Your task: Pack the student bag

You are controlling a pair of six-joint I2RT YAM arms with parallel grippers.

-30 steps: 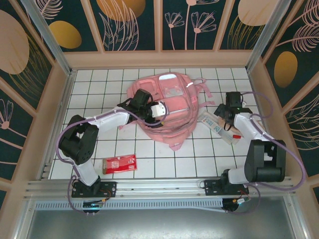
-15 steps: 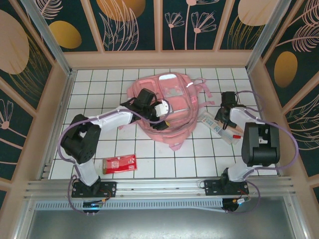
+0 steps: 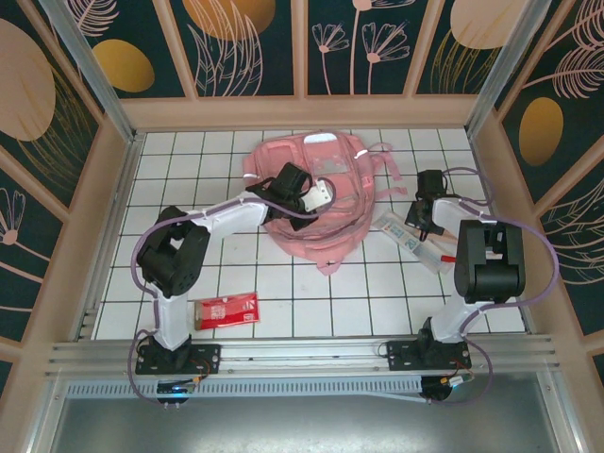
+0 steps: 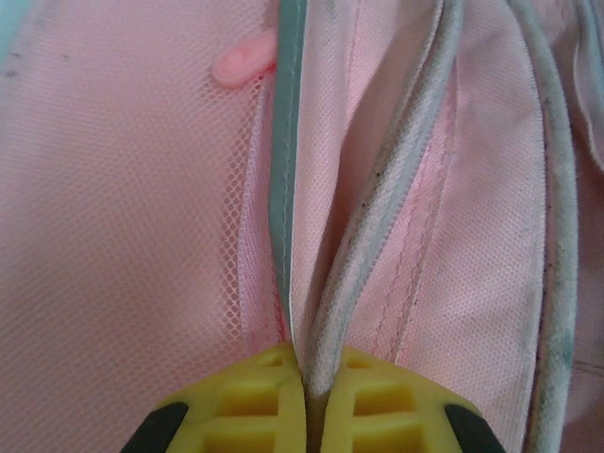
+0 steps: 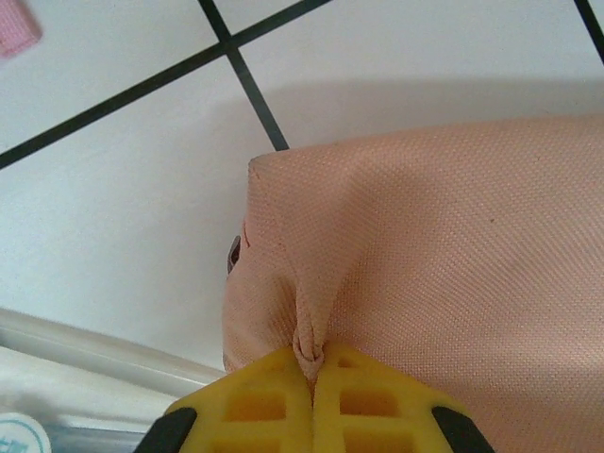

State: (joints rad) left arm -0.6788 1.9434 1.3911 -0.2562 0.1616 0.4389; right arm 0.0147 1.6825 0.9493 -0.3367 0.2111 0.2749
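— What has the left gripper (image 4: 307, 373) got?
— Its fingers are pressed together on a pale cord (image 4: 373, 255) that trims the pink backpack (image 3: 326, 226). The bag lies flat on the far middle of the tiled table (image 3: 377, 293), spreading out around that gripper.
— And the right gripper (image 5: 312, 363)?
— Clamped tight on a fold of a peach cloth pouch (image 5: 453, 264), over on the backpack's right side. A red packet (image 3: 226, 310) lies nearer us, by the left arm's base.

Overhead camera looks down across the whole tabletop (image 3: 283, 293); wrist cameras sit tight against backpack (image 4: 123, 236) and pouch (image 5: 453, 264).
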